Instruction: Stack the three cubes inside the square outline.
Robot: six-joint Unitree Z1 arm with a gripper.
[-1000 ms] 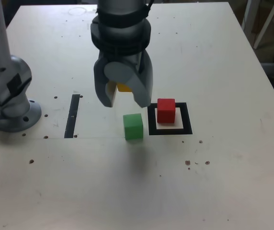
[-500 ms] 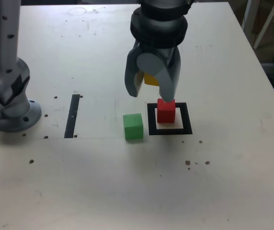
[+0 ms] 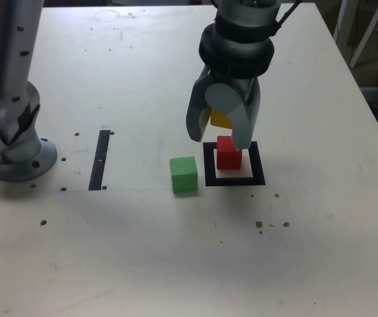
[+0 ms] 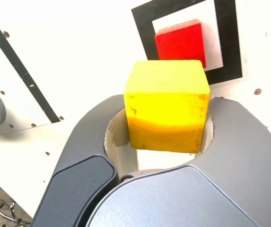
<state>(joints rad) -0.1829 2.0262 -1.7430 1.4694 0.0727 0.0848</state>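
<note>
Gripper clamped on yellow cube above the outline, red cube inside outline, green cube just outside it on table

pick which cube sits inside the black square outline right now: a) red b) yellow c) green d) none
a, the red cube rests on the white centre of the square outline, while the yellow cube is held in the gripper and the green cube sits outside it.
</note>
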